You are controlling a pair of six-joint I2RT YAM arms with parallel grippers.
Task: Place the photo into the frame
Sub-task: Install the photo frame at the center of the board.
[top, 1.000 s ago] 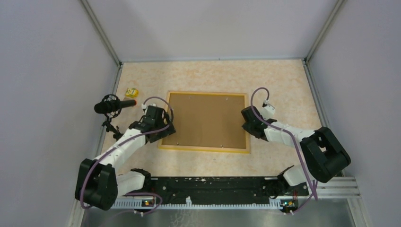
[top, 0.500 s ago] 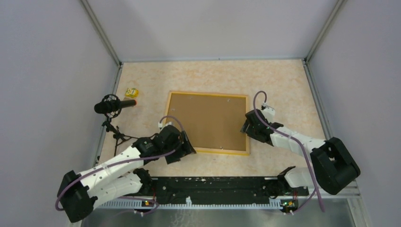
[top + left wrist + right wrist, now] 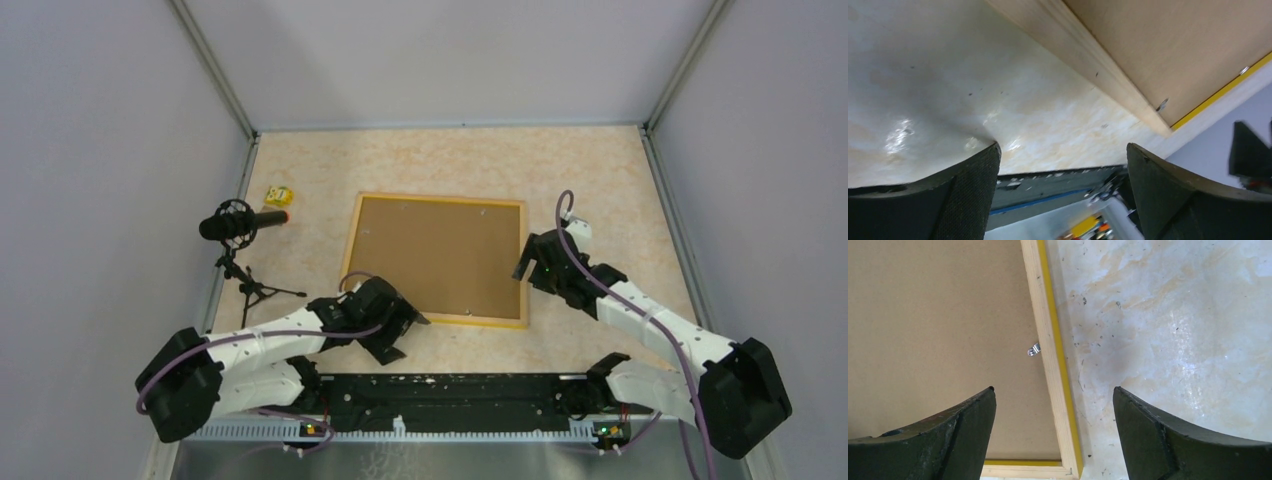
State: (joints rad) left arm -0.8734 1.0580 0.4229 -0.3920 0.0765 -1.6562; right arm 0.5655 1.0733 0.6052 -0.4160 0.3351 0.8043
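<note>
From above, we see the frame (image 3: 440, 199) lying flat mid-table (image 3: 600, 170), brown backing board (image 3: 440, 258) upward. The left gripper (image 3: 405, 338) sits at its near-left corner and the right gripper (image 3: 524, 262) at its right edge. Left wrist: fingers spread, empty (frame just beyond). Right wrist: fingers spread, straddling the frame's right rail.

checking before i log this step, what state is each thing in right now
yellow-bordered wooden picture frame, lying flat, back side up
stiff brown backing board, seated inside the frame
photo, not in sight
left tool, open, empty, by the frame's near left corner
right tool, open, empty, over the frame's right edge
black microphone on tripod, standing upright, left of the frame
small yellow object, lying beyond the microphone
</note>
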